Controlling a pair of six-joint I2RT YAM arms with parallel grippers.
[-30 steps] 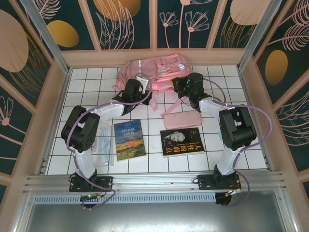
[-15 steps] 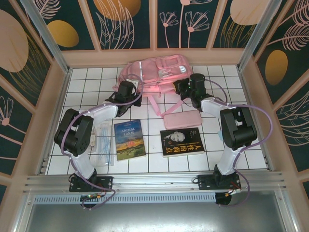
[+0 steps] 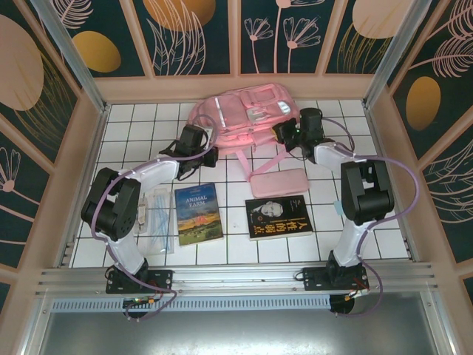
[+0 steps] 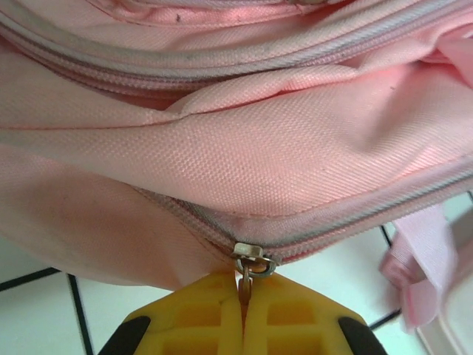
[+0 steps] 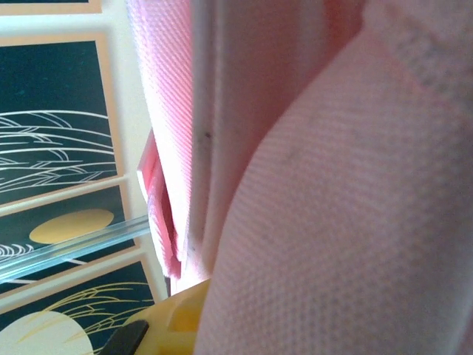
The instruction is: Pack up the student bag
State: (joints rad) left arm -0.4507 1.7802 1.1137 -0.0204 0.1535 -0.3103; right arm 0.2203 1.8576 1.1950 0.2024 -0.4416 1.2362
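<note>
**Zipper could jam or slip here**

The backpack [image 3: 240, 118] lies at the counter's [image 3: 133, 122] far middle. Left hand [image 4: 244, 297] pinches the zipper pull [image 4: 244, 283], right hand [image 3: 290, 134] is pressed shut on backpack fabric at its right side. Loose folds could snag the zipper, or the tiny pull pops free.

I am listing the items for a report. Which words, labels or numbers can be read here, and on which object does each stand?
"ANIMAL FARM": cover of the rectangular paperback book with a landscape picture, on the white tiled table.
Pale Chinese characters on the black rectangular book: too small to read surely.
Large pink fabric backpack: no text seen.
</note>
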